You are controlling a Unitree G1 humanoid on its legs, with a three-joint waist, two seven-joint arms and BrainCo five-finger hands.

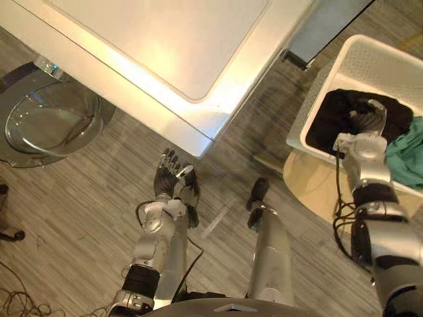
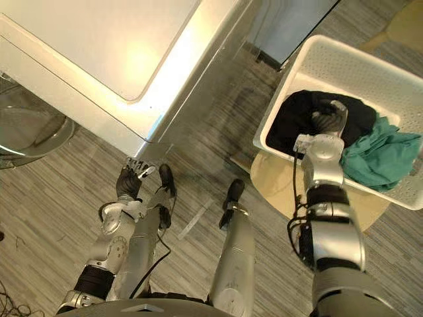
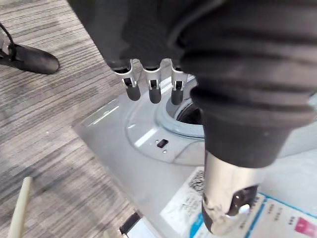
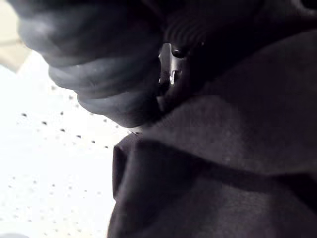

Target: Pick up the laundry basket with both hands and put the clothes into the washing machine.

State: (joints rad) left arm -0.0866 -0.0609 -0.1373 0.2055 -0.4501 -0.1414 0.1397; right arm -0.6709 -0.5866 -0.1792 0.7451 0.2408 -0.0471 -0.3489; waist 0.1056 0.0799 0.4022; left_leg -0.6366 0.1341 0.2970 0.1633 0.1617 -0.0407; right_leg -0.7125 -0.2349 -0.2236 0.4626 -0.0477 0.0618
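Note:
The white laundry basket [image 1: 316, 100] stands on a round wooden stool [image 1: 309, 182] at my right. In it lie a black garment [image 1: 336, 113] and a teal garment [image 2: 380, 157]. My right hand [image 1: 365, 122] reaches into the basket from above, fingers curled into the black garment, which lies close under the hand [image 4: 99, 64] in the right wrist view. My left hand [image 1: 166, 177] hangs low in front of the white washing machine [image 1: 165, 46], fingers [image 3: 152, 87] straight and holding nothing. The machine's drum opening [image 3: 190, 113] shows past them.
The washer's round glass door [image 1: 53, 122] stands swung open at the far left, over the grey wood-grain floor. A dark panel [image 1: 324, 26] stands between the machine and the basket.

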